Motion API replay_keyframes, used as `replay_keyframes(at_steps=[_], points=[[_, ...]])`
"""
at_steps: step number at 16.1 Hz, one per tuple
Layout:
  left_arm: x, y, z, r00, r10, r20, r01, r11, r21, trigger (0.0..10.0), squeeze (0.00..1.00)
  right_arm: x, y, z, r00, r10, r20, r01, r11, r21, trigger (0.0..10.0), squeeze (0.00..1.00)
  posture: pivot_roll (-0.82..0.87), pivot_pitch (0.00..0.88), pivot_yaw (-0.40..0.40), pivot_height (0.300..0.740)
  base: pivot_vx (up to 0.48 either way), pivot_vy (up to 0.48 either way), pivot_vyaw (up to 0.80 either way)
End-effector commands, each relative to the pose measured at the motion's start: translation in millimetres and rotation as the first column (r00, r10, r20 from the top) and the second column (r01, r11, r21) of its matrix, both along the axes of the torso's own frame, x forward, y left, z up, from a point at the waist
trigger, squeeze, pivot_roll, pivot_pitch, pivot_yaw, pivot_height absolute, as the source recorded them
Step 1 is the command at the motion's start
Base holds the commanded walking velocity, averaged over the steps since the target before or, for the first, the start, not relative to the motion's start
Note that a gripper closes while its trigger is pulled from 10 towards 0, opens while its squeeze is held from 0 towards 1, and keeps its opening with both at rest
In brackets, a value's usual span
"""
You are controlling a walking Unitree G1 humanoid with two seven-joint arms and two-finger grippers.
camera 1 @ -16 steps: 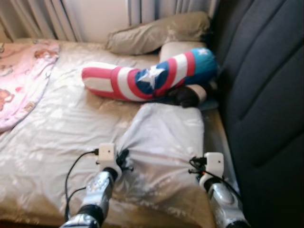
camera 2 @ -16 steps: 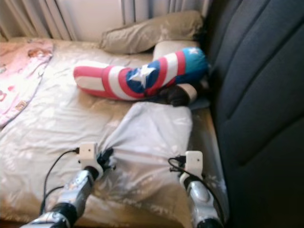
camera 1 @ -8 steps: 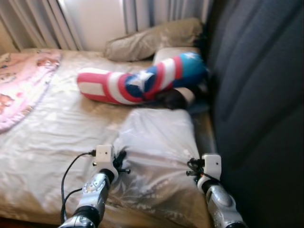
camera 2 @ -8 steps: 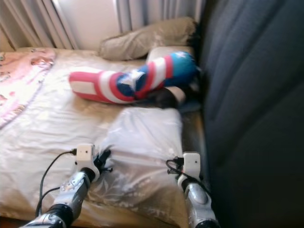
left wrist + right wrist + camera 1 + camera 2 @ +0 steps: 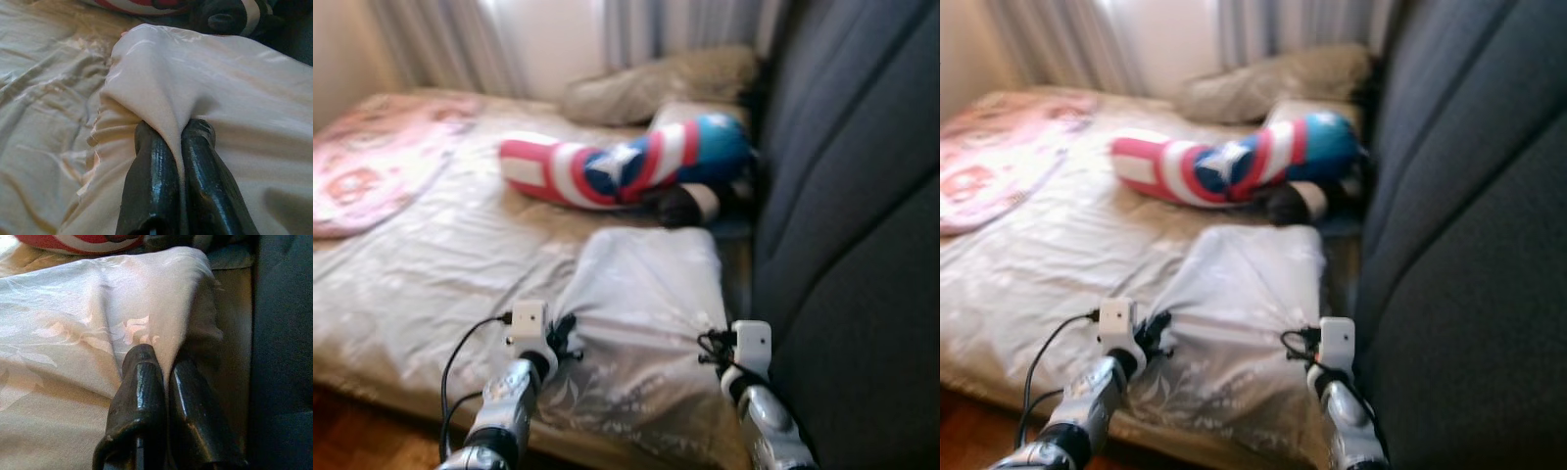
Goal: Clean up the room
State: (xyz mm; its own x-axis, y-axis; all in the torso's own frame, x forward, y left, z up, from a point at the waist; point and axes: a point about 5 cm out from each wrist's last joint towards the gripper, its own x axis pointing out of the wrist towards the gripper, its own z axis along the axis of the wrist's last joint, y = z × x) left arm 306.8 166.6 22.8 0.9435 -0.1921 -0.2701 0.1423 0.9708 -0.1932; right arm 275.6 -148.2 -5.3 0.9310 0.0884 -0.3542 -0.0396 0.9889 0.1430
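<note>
Left tool (image 5: 178,147) and right tool (image 5: 164,367) each clamped on a pinched fold of the shiny pale beige satin cover of a pillow, near the red-white-blue star-patterned bolster pillow (image 5: 626,166).

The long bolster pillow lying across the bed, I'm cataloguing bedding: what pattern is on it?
Red and white stripes with a white star on blue, clearest in the left eye view.

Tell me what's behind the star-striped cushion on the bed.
Behind the star-striped cushion lies a beige pillow against the curtains. A second pale pillow peeks out just behind it, mostly covered, so its full shape cannot be seen.
</note>
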Motion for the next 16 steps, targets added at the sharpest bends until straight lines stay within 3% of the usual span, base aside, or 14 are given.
replay_keyframes(at_steps=[1, 6, 11, 16], points=[[8.5, 26.4, 17.1, 0.992, 0.096, 0.077, -0.096, 0.995, -0.006, 10.0, 0.00, 1.3, -39.4, 9.1, 0.991, -0.119, 0.057, 0.122, 0.992, -0.044, 10.0, 0.00, -0.06, 0.000, -0.039, 0.740, 0.000, 0.000, 0.00], [22.6, 15.4, 26.4, 0.999, -0.020, 0.051, 0.021, 1.000, -0.013, 10.0, 0.00, -3.7, -35.4, 8.4, 0.991, -0.121, 0.053, 0.124, 0.991, -0.057, 10.0, 0.00, -0.06, 0.000, -0.045, 0.740, 0.000, 0.000, 0.00], [40.7, -7.2, 41.3, 0.991, -0.135, 0.020, 0.136, 0.990, -0.040, 10.0, 0.00, -13.4, -37.3, 20.3, 0.978, -0.159, 0.135, 0.165, 0.986, -0.033, 10.0, 0.00, -0.09, 0.000, -0.032, 0.740, 0.000, 0.000, 0.00], [47.8, -14.6, 51.5, 0.986, -0.156, 0.055, 0.160, 0.983, -0.088, 10.0, 0.00, -22.2, -41.1, 38.5, 0.962, -0.166, 0.218, 0.176, 0.984, -0.026, 10.0, 0.00, -0.10, 0.015, -0.029, 0.740, 0.000, 0.000, 0.00]])
